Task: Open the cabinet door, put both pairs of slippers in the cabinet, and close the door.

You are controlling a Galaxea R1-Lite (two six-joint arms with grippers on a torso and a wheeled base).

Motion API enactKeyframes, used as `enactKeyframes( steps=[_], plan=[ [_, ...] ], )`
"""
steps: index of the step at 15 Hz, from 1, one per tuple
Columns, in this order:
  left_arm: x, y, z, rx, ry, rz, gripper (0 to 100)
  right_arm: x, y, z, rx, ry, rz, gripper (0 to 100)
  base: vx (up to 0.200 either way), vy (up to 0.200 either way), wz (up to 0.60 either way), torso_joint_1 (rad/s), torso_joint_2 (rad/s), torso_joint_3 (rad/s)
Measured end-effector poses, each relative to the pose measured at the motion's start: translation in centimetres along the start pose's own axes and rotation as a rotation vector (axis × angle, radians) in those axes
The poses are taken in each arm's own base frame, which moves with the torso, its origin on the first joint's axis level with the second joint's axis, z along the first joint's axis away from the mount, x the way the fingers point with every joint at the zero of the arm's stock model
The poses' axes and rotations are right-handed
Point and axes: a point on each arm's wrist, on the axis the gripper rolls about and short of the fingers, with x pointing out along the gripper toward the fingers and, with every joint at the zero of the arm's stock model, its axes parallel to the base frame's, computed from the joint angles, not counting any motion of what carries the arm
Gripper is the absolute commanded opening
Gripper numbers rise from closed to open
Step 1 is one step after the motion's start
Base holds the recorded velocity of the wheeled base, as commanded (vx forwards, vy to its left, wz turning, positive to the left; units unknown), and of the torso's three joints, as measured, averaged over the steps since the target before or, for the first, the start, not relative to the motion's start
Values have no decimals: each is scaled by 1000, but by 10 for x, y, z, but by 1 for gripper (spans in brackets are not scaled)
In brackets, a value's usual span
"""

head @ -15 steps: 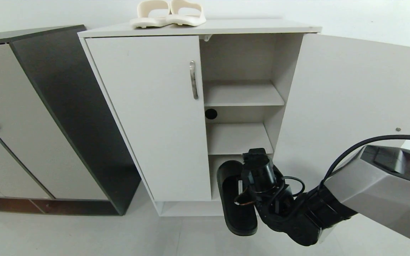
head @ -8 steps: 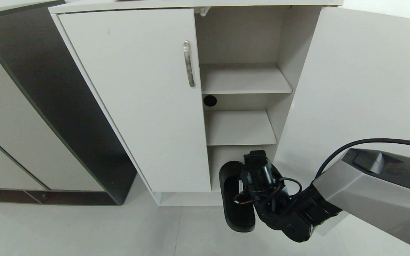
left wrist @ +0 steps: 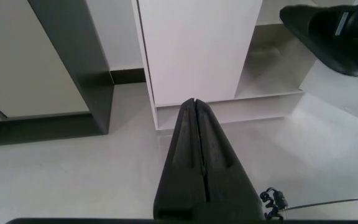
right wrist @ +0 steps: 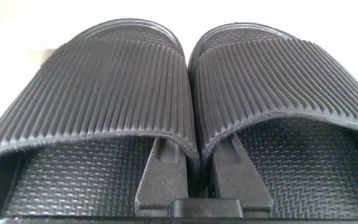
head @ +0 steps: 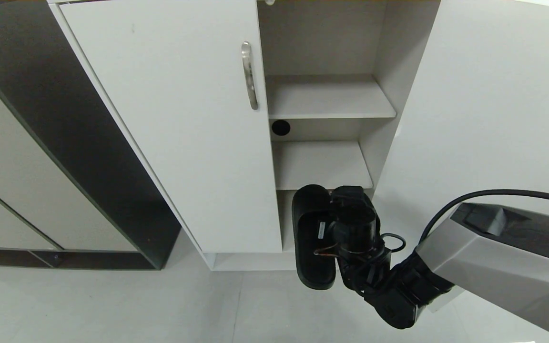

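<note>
A pair of black slippers (head: 310, 238) hangs in front of the white cabinet's lowest compartment (head: 286, 214), toes toward the opening. My right gripper (head: 343, 209) is shut on them. In the right wrist view its fingers (right wrist: 160, 180) reach under the ribbed straps (right wrist: 117, 87) and pinch the two slippers' inner edges together. The cabinet's right door (head: 470, 119) stands wide open and its left door (head: 184, 119) is closed. My left gripper (left wrist: 194, 102) is shut and holds nothing, low over the floor in front of the cabinet (left wrist: 197, 43).
Two bare shelves (head: 322, 162) sit above the lowest compartment, with a round hole (head: 280, 127) in the back wall. A dark grey cabinet (head: 65, 133) stands close on the left. The light floor (head: 112, 305) in front is open.
The head view has tilted down and closed in, so the cabinet top has left the picture. My right gripper has brought the black slippers slightly nearer the lowest opening and turned them straighter.
</note>
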Motion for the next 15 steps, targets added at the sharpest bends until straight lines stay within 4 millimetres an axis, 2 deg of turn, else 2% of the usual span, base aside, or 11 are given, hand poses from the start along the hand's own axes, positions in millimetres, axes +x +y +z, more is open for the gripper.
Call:
enactKeyframes(
  steps=[6,15],
  plan=[
    [0,0,0,0,0,0,0,0,-1,-5,-43,9,-3,0,0,0,0,0,0,0],
    [0,0,0,1,0,0,0,2,-2,-15,-77,26,-8,0,200,0,0,3,1,2]
  ],
)
